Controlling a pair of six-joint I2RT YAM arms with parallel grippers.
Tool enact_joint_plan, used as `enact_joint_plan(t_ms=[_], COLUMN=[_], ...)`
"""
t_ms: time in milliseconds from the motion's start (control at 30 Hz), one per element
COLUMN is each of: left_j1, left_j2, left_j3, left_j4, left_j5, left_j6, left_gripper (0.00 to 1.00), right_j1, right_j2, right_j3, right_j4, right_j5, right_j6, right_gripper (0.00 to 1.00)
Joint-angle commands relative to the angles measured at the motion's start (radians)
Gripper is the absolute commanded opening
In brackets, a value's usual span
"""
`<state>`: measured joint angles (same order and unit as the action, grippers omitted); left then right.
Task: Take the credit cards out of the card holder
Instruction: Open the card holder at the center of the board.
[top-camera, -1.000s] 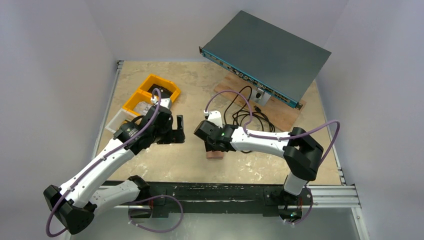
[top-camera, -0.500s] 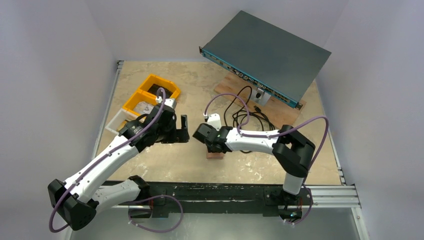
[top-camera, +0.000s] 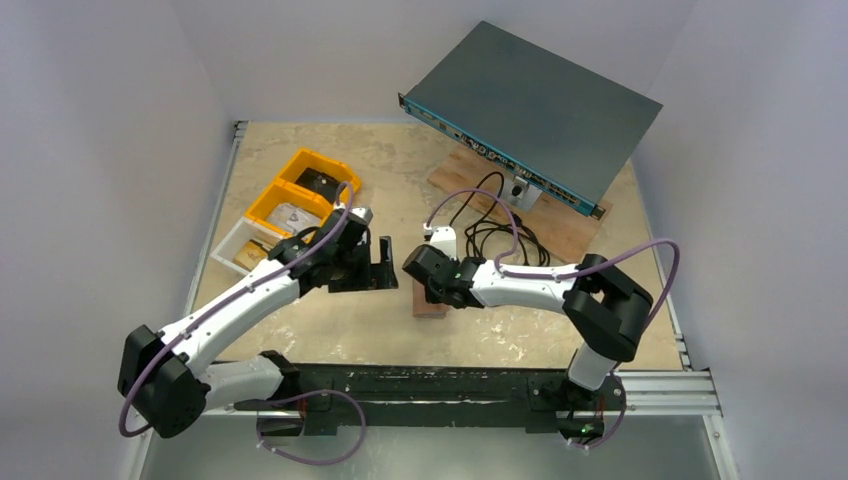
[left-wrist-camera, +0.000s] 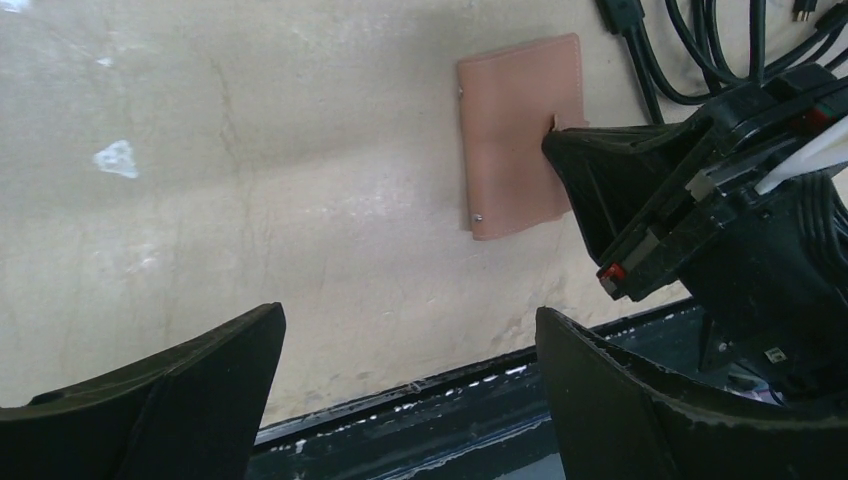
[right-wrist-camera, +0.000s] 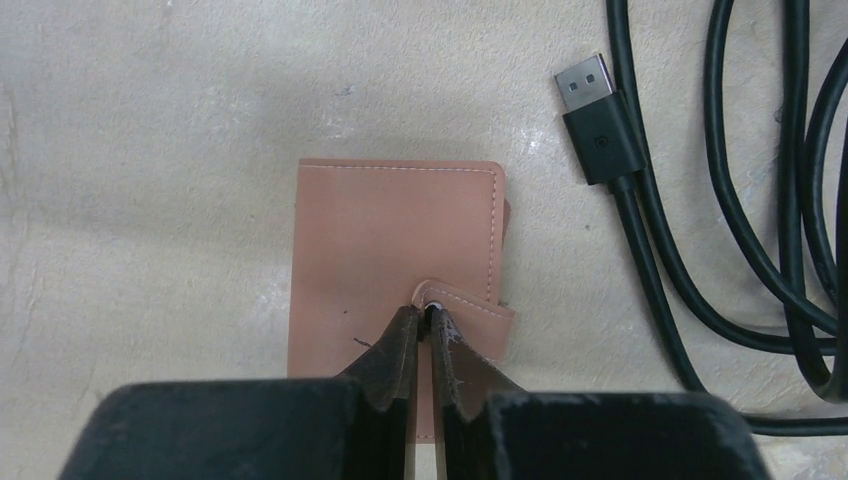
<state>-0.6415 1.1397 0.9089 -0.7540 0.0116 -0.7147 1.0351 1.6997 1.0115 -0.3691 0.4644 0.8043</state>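
The tan card holder (right-wrist-camera: 390, 240) lies folded shut on the table, its strap and snap stud on top. My right gripper (right-wrist-camera: 427, 312) is shut, its tips pinching the end of the strap at the stud. From above, the card holder (top-camera: 431, 303) shows just beneath the right gripper (top-camera: 433, 288). My left gripper (left-wrist-camera: 410, 315) stands wide open with nothing between its fingers. It hovers left of the card holder (left-wrist-camera: 520, 130) and short of it. The left gripper (top-camera: 384, 262) is higher than the right one. The credit cards are hidden.
Black cables (right-wrist-camera: 720, 200) with a flat plug (right-wrist-camera: 598, 115) lie right of the holder. Yellow bins (top-camera: 300, 190) and a white bin (top-camera: 236, 245) stand at the left. A grey rack unit (top-camera: 540, 105) sits at the back right. The table's dark front rail (left-wrist-camera: 450, 400) is close below.
The right gripper's fingers have shut at the strap of the holder. The left arm has swung right, closer to the holder, still open.
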Motion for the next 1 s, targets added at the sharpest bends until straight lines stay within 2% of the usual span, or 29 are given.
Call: enact_joint_plan(t_ms=[0, 167, 367, 500, 667, 967], left_j1=[0.006, 0.006, 0.005, -0.002, -0.01, -0.036], left_j2=[0.07, 0.161, 0.28, 0.343, 0.423, 0.527], left_j3=[-0.025, -0.031, -0.042, -0.05, -0.046, -0.039], left_j4=[0.155, 0.267, 0.393, 0.487, 0.515, 0.461], left_j5=[0.129, 0.185, 0.248, 0.284, 0.276, 0.217], left_j6=[-0.084, -0.14, -0.192, -0.235, -0.265, -0.292], left_gripper=[0.92, 0.74, 0.3, 0.14, 0.05, 0.0], right_j1=[-0.008, -0.01, -0.012, -0.013, -0.015, -0.017], right_j2=[-0.013, -0.069, -0.12, -0.148, -0.172, -0.218], right_j3=[-0.06, -0.107, -0.132, -0.146, -0.15, -0.135], right_j4=[0.107, 0.172, 0.196, 0.209, 0.19, 0.134], right_j5=[-0.101, -0.144, -0.161, -0.171, -0.155, -0.117], right_j6=[0.031, 0.043, 0.06, 0.075, 0.088, 0.093], right_gripper=[0.0, 0.0, 0.0, 0.0, 0.0, 0.0])
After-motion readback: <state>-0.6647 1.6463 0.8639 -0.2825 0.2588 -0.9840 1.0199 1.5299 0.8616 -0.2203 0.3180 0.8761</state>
